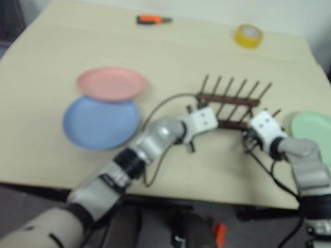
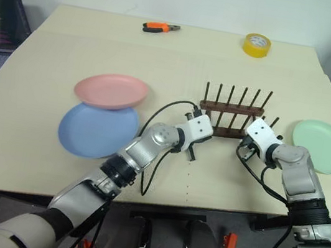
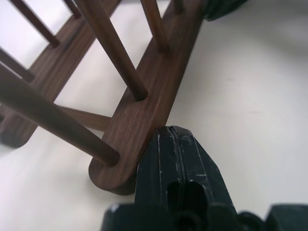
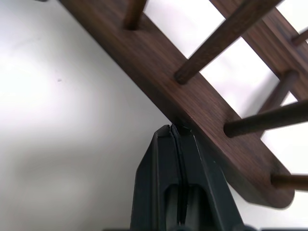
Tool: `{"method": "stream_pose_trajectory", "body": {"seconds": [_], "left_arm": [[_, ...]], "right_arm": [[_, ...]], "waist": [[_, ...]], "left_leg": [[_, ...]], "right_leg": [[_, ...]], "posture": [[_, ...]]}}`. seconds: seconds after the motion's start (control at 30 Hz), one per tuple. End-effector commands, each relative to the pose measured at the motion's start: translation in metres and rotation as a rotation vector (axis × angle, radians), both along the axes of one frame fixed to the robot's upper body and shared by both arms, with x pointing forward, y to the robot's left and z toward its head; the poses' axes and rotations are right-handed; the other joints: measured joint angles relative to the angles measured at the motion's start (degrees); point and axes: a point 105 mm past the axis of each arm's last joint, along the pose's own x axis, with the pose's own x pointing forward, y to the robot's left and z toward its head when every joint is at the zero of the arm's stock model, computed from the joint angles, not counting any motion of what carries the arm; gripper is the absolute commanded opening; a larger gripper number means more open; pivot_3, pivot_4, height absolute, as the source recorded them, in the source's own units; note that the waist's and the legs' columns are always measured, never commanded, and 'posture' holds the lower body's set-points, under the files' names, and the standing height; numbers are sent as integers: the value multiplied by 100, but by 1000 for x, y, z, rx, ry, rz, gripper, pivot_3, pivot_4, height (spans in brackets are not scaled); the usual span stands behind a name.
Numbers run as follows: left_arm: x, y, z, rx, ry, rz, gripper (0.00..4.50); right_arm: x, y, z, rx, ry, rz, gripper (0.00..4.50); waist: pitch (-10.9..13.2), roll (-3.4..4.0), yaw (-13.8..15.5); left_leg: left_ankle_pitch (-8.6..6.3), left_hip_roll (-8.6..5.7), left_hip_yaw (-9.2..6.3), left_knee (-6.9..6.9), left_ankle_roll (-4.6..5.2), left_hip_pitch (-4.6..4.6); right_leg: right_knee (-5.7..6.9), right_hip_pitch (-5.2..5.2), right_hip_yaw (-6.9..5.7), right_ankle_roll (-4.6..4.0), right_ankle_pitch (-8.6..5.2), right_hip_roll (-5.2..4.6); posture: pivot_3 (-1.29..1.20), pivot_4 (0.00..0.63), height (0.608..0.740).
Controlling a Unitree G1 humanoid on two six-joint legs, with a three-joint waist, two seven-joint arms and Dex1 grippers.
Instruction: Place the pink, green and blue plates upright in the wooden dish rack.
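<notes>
The wooden dish rack [image 2: 232, 114] stands near the middle of the worktop [image 2: 23, 145], its two base rails running side to side across the robot's front and its thin pegs pointing up; no plate sits between them. The pink plate [image 2: 111, 90] lies flat to the left of the rack, its near edge overlapping the far edge of the blue plate [image 2: 97, 129], which lies flat closer to the robot. The green plate [image 2: 324, 146] lies flat on the right, apart from the rack's right end. The left hand [image 2: 192, 155] reaches toward the rack's near left end, and the right hand [image 2: 241, 152] toward its near right end. The head views leave the fingertips small, while the left wrist view shows the left hand's black fingers [image 3: 159, 168] pressed together, holding nothing, their tip right against the near rail's side just beside its rounded end. The right wrist view shows the right fingers [image 4: 159, 168] likewise pressed together and empty, their tip at the near rail's edge. At the far edge of the worktop lie an orange-handled tool [image 2: 160, 28] and a roll of yellow tape [image 2: 256, 45].
</notes>
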Motion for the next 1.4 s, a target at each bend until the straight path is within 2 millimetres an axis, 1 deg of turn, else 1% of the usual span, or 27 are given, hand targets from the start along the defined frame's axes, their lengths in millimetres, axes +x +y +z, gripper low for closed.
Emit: {"method": "stream_pose_trajectory", "body": {"seconds": [0.03, 0.13, 0.23, 0.37, 0.47, 0.53, 0.57, 0.6, 0.63, 0.7, 0.73, 0.8, 0.83, 0.9, 0.93, 0.97, 1.0, 1.07, 1.1, 1.13, 1.17, 1.2, 1.27, 1.3, 1.33, 1.37, 1.4], "left_arm": [[6, -5, 18, -32, -61, -5, 0], [4, -5, 18, -40, -50, -15, 0], [2, -2, 17, -48, -38, -17, 0], [1, -1, 16, -50, -30, -21, 0], [-9, -1, 28, -97, 7, -50, 0], [-21, 4, 40, -129, 48, -73, 0], [-27, 10, 49, -142, 64, -75, 0], [-32, 14, 54, -148, 75, -76, 0], [-36, 25, 67, -167, 79, -60, 0], [-42, 48, 93, -211, 66, -19, 0], [-43, 58, 104, -235, 59, 5, 168], [-48, 79, 119, -243, 56, 29, 591], [-51, 91, 124, -232, 60, 38, 885], [-53, 110, 135, -205, 44, 68, 1605], [-51, 127, 147, -208, 19, 111, 1954], [-50, 138, 156, -211, 1, 139, 2271], [-49, 150, 163, -215, -16, 173, 2671], [-39, 180, 176, -214, -54, 286, 3413], [-28, 208, 181, -191, -95, 401, 3768], [-21, 227, 185, -172, -122, 478, 4104], [-12, 252, 191, -173, -154, 580, 4472], [-3, 276, 197, -186, -174, 670, 4500], [11, 311, 202, -224, -190, 799, 4500], [15, 320, 202, -245, -186, 829, 4500], [18, 325, 201, -258, -183, 843, 4500], [25, 340, 194, -273, -164, 896, 4500], [30, 351, 185, -282, -138, 932, 4500]], "right_arm": [[-2, 7, -11, 1, 29, 21, 36], [-1, 8, -10, 4, 27, 33, 36], [3, 7, -3, 23, 7, 24, 36], [5, 8, -2, 12, 6, 40, 36], [-11, 25, 8, 96, 70, 134, 36], [-29, 38, 26, 173, 113, 222, 36], [-40, 46, 40, 224, 136, 277, 36], [-48, 50, 49, 255, 155, 312, 36], [-58, 55, 64, 296, 158, 361, 36], [-68, 60, 91, 352, 145, 417, 36], [-71, 62, 100, 372, 138, 435, 10], [-72, 66, 114, 402, 125, 462, 389], [-72, 69, 120, 416, 119, 481, 577], [-71, 74, 129, 433, 106, 509, 1252], [-68, 77, 134, 438, 88, 518, 1622], [-66, 78, 137, 440, 75, 522, 1919], [-64, 79, 140, 441, 62, 524, 2310], [-59, 82, 144, 449, 44, 527, 3014], [-56, 85, 146, 450, 31, 532, 3336], [-53, 87, 147, 451, 24, 535, 3693], [-49, 89, 147, 439, -1, 534, 4075], [-43, 91, 148, 436, -31, 522, 4426], [-32, 93, 149, 429, -79, 497, 4468], [-29, 93, 149, 427, -90, 489, 4468], [-27, 93, 148, 423, -95, 486, 4468], [-27, 95, 146, 420, -87, 496, 4468], [-28, 96, 143, 411, -84, 504, 4468]], "waist": [[0, 0, 0], [0, 0, 0], [0, 0, -1], [0, 0, -1], [0, 0, -1], [2, 2, 0], [4, 4, 0], [6, 8, 3], [8, 12, 6], [8, 11, 13], [9, 12, 9], [9, 10, 16], [11, 8, 15], [11, 6, 20], [12, 6, 24], [13, 5, 25], [14, 3, 24], [14, 2, 30], [14, 2, 30], [14, 2, 30], [14, 2, 27], [14, 3, 30], [14, 0, 43], [14, 0, 52], [14, 0, 55], [14, 0, 74], [14, 0, 89]], "left_leg": [[-1, 0, 0, -2, 0, 0], [-1, -1, -1, -4, -1, 0], [-1, 0, 0, -3, -1, 0], [-1, 1, -1, -3, -1, 0], [-2, 1, -1, -6, -1, -2], [-2, -1, -2, -16, -1, -13], [-2, -2, -6, -20, -2, -29], [-5, -2, -10, -23, -5, -43], [-7, -4, -10, -32, -9, -49], [-7, -10, -10, -44, -10, -66], [-7, -7, -10, -44, -10, -77], [-7, -6, -13, -42, -10, -78], [-7, -6, -15, -42, -10, -76], [-7, -7, -18, -42, -10, -68], [-7, -8, -21, -42, -10, -66], [-7, -9, -21, -42, -10, -67], [-7, -9, -19, -40, -10, -68], [-7, -12, -14, -40, -10, -71], [-7, -14, -12, -40, -10, -72], [-7, -16, -10, -40, -10, -73], [-7, -17, -7, -42, -10, -72], [-7, -15, -4, -43, -10, -72], [-7, -13, -5, -43, -10, -73], [-6, -11, -5, -42, -9, -75], [-6, -12, -3, -42, -9, -80], [-6, -13, 1, -42, -9, -82], [-6, -15, 6, -42, -9, -85]], "right_leg": [[0, 0, 0, 0, 0, 0], [0, 0, -1, 0, 0, 0], [0, -1, -2, 0, 0, 0], [0, -2, -4, 0, 0, 0], [0, -3, -3, 0, 0, -2], [-1, -14, 0, -1, 0, -1], [0, -27, 5, 0, 1, -1], [5, -41, 4, 22, 15, 3], [10, -54, 7, 21, 14, 6], [19, -83, 10, 12, 8, 8], [23, -98, 10, 12, 8, 10], [27, -102, 6, 10, 6, 10], [27, -102, 2, 9, 5, 10], [27, -98, -2, 2, 2, 10], [28, -95, -5, -12, -7, 10], [28, -96, -4, -23, -14, 10], [30, -97, -4, -24, -14, 10], [29, -99, -3, -22, -13, 10], [28, -99, -3, -15, -8, 10], [28, -100, -3, -11, -6, 9], [27, -101, -2, -1, 0, 10], [28, -103, -2, 2, 2, 10], [29, -104, -4, 3, 2, 10], [31, -107, -5, 4, 3, 10], [34, -115, -8, 5, 4, 10], [38, -115, -7, 4, 3, 9], [38, -117, -5, 4, 3, 6]], "posture": [[0, 150, 740], [0, 150, 740], [0, 150, 740], [0, 150, 740], [0, 150, 740], [0, 150, 740], [0, 150, 740], [0, 150, 740], [0, 150, 740], [0, 150, 740], [0, 150, 740], [0, 150, 740], [0, 150, 740], [0, 150, 740], [0, 150, 740], [0, 150, 740], [0, 150, 740], [0, 150, 740], [0, 150, 740], [0, 150, 740], [0, 150, 740], [0, 150, 740], [0, 150, 740], [0, 150, 740], [0, 150, 740], [0, 150, 740], [0, 150, 740]]}}
